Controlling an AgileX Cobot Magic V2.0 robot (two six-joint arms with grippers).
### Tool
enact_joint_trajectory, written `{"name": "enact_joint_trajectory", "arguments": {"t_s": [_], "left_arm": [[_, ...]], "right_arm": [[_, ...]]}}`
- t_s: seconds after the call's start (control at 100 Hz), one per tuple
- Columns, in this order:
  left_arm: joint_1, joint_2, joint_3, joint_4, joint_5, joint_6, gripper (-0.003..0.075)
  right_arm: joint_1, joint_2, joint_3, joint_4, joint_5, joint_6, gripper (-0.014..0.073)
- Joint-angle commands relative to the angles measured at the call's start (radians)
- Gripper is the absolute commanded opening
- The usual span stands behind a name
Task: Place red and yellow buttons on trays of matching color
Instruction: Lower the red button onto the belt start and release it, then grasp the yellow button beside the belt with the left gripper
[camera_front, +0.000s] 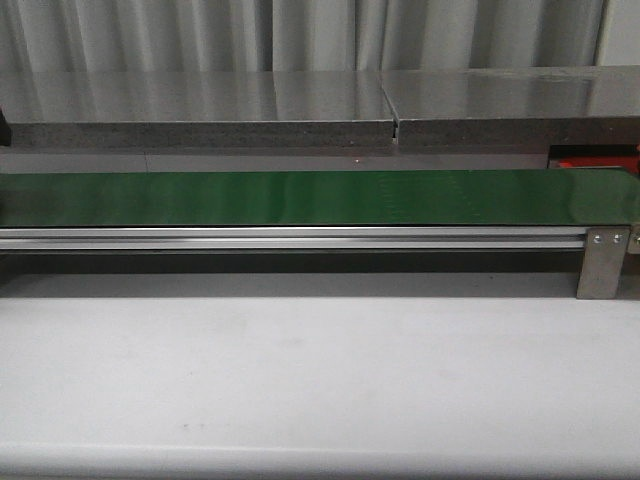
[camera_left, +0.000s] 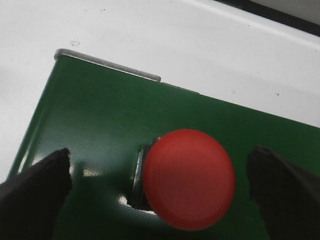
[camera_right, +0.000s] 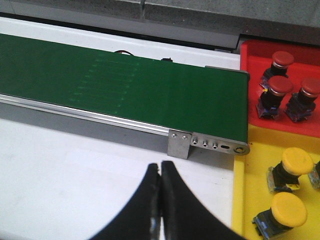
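Here the left hand (camera_left: 160, 192) is spread wide, its dark fingers (camera_left: 35, 192) standing apart on either side of a red button (camera_left: 189, 179) that lies on the green belt (camera_left: 95, 130) near the belt's end, touching neither finger. The right hand (camera_right: 161, 205) is closed on nothing, fingertips pressed together above the white counter (camera_right: 75, 165). Past it lies a yellow tray (camera_right: 239, 190) with yellow buttons (camera_right: 287, 210), and farther on a red tray (camera_right: 250, 55) with three red-capped buttons (camera_right: 280, 87), both trays just beyond the conveyor's end.
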Motion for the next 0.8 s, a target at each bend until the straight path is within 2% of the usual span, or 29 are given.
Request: {"name": "enact_joint_trajectory", "arguments": {"t_s": [0.0,0.23,0.49,0.79], "left_arm": [[-0.007,-0.087,-0.035,-0.024,-0.043,-0.005,0.0692],[0.049,-0.16,-0.074,-0.019,-0.029,-0.005,0.0692],[0.216,-0.157,-0.128,-0.003,-0.018,0.0,0.0692],[0.323,-0.041,-0.171,0.026,-0.023,0.001,0.0692]], "right_arm": [[0.002,0.0,-0.025,0.011,-0.061,-0.007,-0.0117],[0.002,0.0,-0.025,0.011,-0.061,-0.007,-0.0117],[0.002,0.0,-0.025,0.011,-0.059,-0.007,-0.0117],[0.002,0.0,-0.025,0.011,-0.059,-0.007,-0.0117]]}}
